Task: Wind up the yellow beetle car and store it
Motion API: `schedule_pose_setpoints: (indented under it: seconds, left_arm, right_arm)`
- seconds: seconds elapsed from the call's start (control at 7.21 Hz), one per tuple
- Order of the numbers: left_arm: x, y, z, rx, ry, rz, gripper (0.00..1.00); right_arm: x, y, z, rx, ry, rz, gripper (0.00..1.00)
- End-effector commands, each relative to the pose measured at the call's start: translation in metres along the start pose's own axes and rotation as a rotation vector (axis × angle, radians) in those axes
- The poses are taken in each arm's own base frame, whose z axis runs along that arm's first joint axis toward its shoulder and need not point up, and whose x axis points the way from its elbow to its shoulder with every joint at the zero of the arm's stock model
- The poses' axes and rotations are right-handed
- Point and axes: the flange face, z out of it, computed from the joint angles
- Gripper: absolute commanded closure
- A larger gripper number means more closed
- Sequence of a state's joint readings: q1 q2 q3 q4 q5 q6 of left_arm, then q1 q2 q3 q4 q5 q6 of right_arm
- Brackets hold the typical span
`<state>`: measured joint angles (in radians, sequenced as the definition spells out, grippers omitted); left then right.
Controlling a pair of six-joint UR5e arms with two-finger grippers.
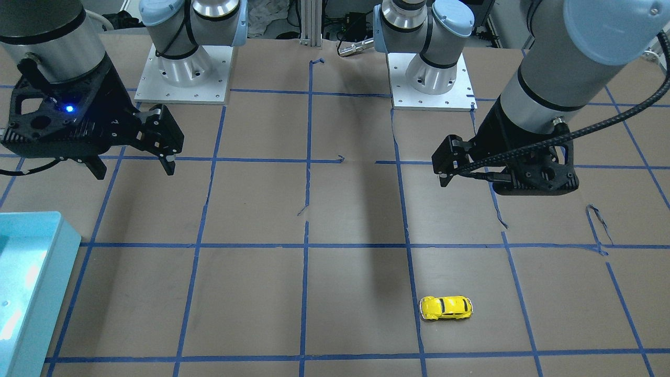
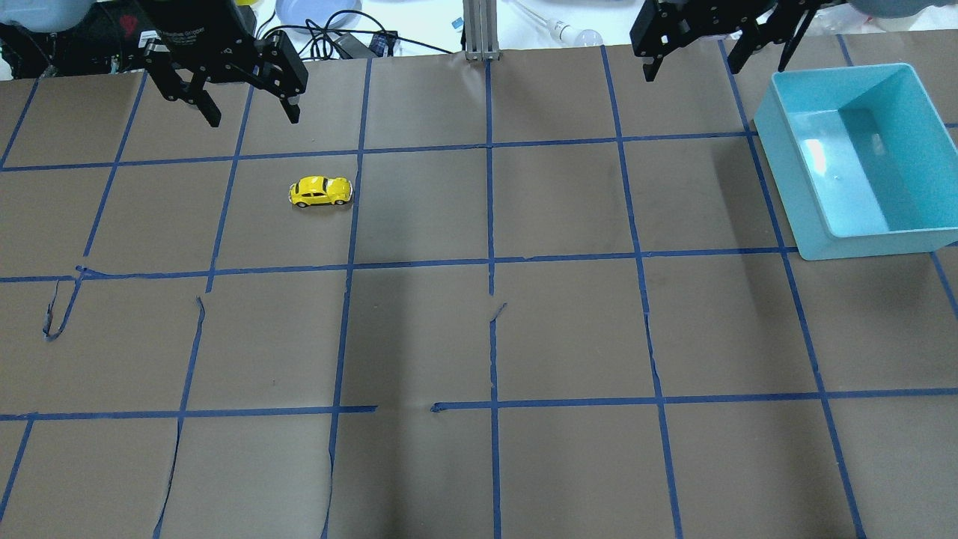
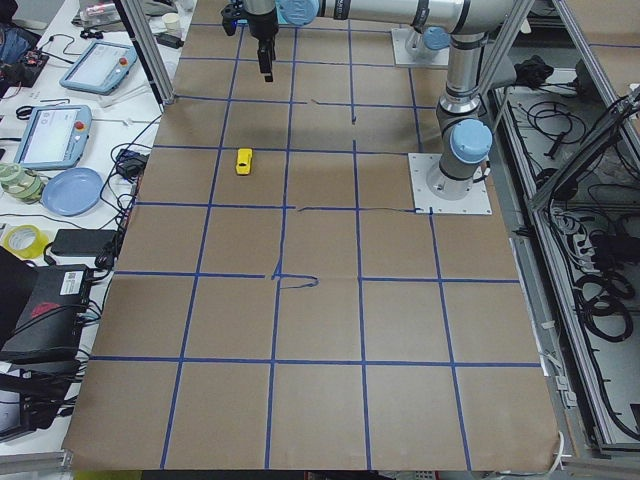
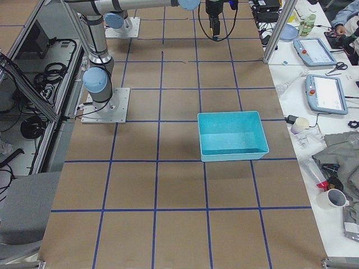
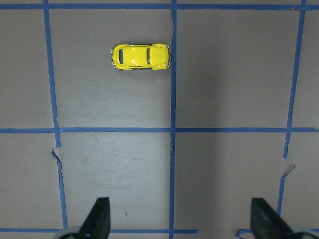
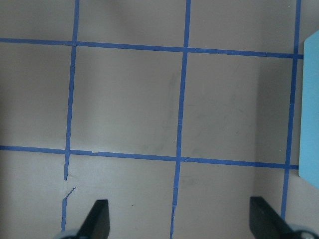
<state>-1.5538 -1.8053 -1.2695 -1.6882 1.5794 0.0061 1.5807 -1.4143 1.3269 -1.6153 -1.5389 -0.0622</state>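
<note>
Overhead exterior: you see the car (image 2: 320,192) on its wheels on the table's left half, far side, just beside a tape line (image 2: 349,224).
Car: glossy yellow, rounded shell, dark windows, silvery bumpers.
Left gripper (image 2: 252,114): black, angular; fingers spread wide, holding nothing, apart from the car.
Right gripper (image 1: 134,170): same build, fingers spread, empty; blue light on its body.
Bin (image 2: 846,232): smooth teal, rectangular, far right.
Table (image 2: 561,329): matte brown paper, blue tape grid, torn in places.
Left wrist: shows you the car's roof from above.
Right wrist: only the bin's edge.
Writing: white print on the left gripper, too small to read.
</note>
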Motion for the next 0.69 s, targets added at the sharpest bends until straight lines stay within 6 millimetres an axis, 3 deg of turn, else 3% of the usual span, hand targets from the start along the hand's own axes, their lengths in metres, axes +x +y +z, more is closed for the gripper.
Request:
schedule_pose_setpoints:
  seconds: [0.0,0.28,0.55]
  left_arm:
    - [0.000,0.008,-0.008,0.012,-0.004,0.000,0.00]
    - [-0.001,0.005,-0.002,0.003,-0.002,-0.001,0.00]
    - [-0.003,0.009,0.020,-0.032,0.006,-0.006,0.00]
  right_arm:
    - [0.000,0.000,0.000,-0.001,-0.002,0.002,0.00]
    - [0.000,0.000,0.000,-0.003,0.000,0.000,0.00]
    - [0.000,0.000,0.000,-0.003,0.000,0.002,0.00]
